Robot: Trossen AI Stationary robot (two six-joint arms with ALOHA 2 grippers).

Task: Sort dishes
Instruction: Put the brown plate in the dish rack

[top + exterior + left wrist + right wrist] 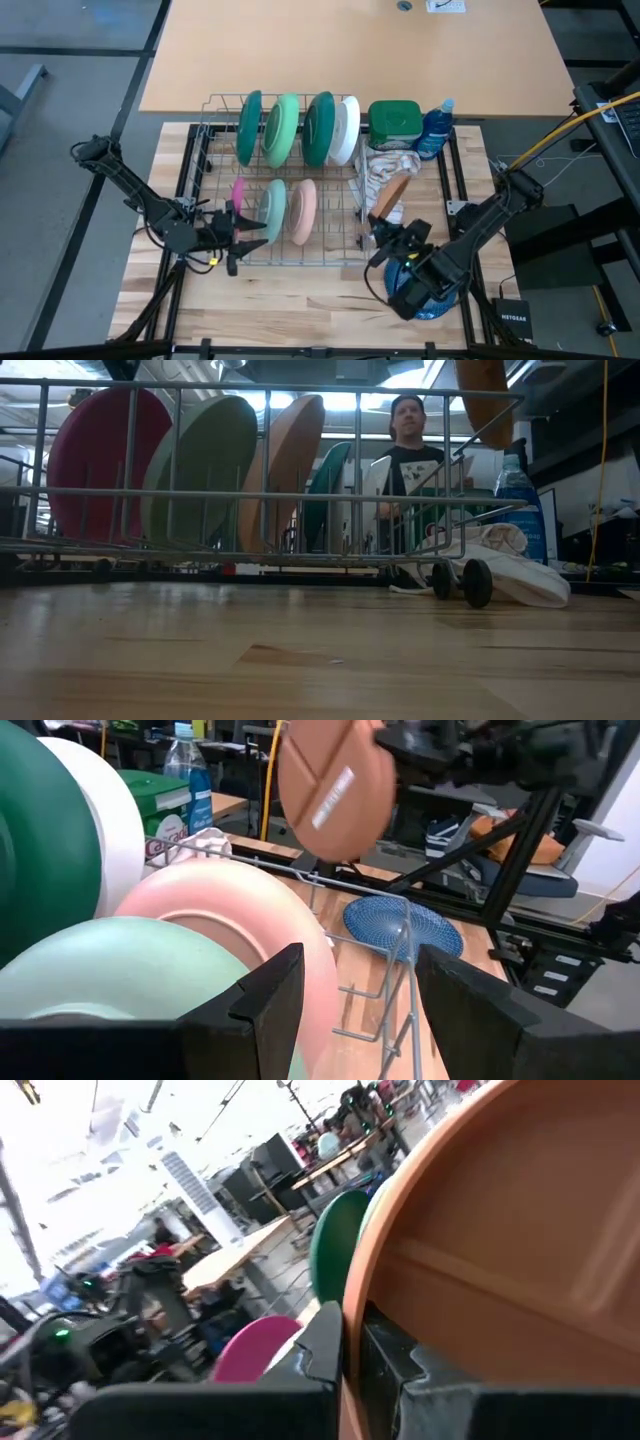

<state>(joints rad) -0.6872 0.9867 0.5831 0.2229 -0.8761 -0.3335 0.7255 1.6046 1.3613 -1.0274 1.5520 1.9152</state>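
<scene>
A wire dish rack (290,255) holds dark green (249,127), light green (282,129), dark green (319,127) and white (346,129) plates on edge in its far row. Magenta (238,190), pale teal (272,206) and pink (304,210) plates stand in its near row. My right gripper (385,228) is shut on a brown plate (393,198) at the rack's right end, which also shows high in the low view (485,385). A navy plate (415,292) lies flat on the table under the right arm. My left gripper (246,234) is open and empty beside the near row's left end. My right gripper pinches the brown plate's rim (352,1315) between its two fingers, one finger on each face. The fingers come from the right, pointing about level. The plate stands on edge above the fingers, tilted, lifted clear above the rack's top wire.
A green square-lidded tub (394,119), a blue bottle (436,128) and a beige-and-white cloth (385,165) sit right of the rack's far row. A person (410,420) stands beyond the table. Bare wood lies along the near edge (300,310).
</scene>
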